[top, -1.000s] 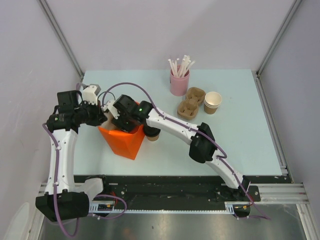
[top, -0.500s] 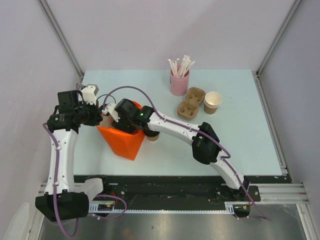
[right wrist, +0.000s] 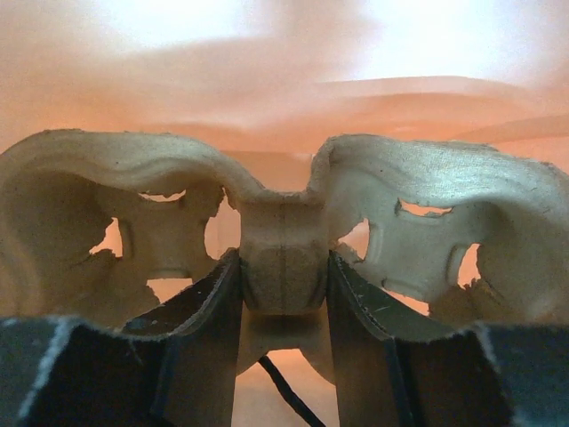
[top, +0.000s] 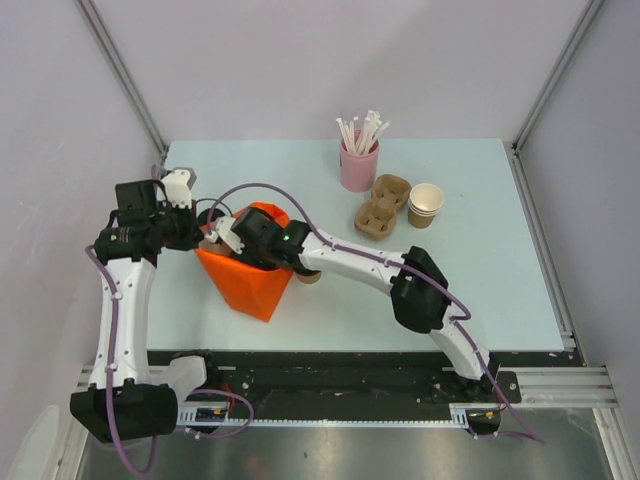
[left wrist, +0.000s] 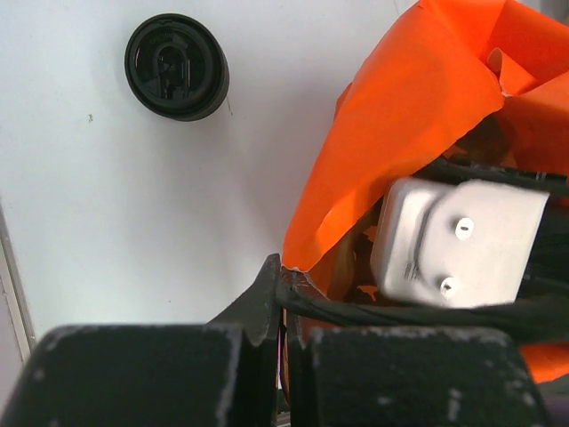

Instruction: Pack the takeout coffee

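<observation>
Clamping the centre ridge of a brown moulded-pulp cup carrier (right wrist: pixel 444 205), the right gripper (right wrist: pixel 284 271) has sunk deeper into the orange paper bag (left wrist: pixel 400 116), whose rim the left gripper (left wrist: pixel 283 294) holds pinched tight. The takeout coffee (left wrist: pixel 176 67), a small kraft cup with a black lid, stands outside beside the bag, still unpacked, on the pale blue tabletop (top: pixel 480 290) between plain grey walls (top: pixel 300 70).

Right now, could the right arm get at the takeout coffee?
Probably not: the right claw is shut on the cup carrier inside the orange bag. The takeout coffee stands outside, beside the bag under that arm. It must release first.
</observation>
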{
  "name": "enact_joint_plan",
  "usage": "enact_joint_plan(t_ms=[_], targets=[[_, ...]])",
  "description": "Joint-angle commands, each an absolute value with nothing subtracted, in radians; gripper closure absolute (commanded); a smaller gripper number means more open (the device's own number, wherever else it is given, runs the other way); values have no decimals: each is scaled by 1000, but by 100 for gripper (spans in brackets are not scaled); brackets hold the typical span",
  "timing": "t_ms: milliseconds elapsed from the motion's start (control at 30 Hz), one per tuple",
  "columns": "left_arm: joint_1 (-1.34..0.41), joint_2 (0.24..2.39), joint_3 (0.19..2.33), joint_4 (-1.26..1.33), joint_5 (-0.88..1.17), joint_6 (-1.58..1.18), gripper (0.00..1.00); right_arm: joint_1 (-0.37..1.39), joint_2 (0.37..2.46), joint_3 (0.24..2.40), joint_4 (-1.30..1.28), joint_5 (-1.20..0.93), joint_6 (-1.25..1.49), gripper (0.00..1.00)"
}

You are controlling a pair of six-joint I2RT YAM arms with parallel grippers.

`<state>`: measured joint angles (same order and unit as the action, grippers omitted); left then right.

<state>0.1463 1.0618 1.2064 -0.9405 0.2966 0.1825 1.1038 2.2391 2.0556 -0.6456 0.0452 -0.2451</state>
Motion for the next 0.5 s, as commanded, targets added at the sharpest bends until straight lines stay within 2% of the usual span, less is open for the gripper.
enact_joint_plan(t_ms=[0, 200, 467], targets=[[135, 1069, 1255, -805, 239, 160, 100, 1155, 2230, 2054, -721, 156, -352, 100], [117, 1046, 1256, -807, 328, 152, 100, 1152, 2286, 2138, -747, 89, -391, 100], [115, 1000, 1266, -813, 339, 186, 100, 1092, 2451, 2344, -985, 12, -279, 100]])
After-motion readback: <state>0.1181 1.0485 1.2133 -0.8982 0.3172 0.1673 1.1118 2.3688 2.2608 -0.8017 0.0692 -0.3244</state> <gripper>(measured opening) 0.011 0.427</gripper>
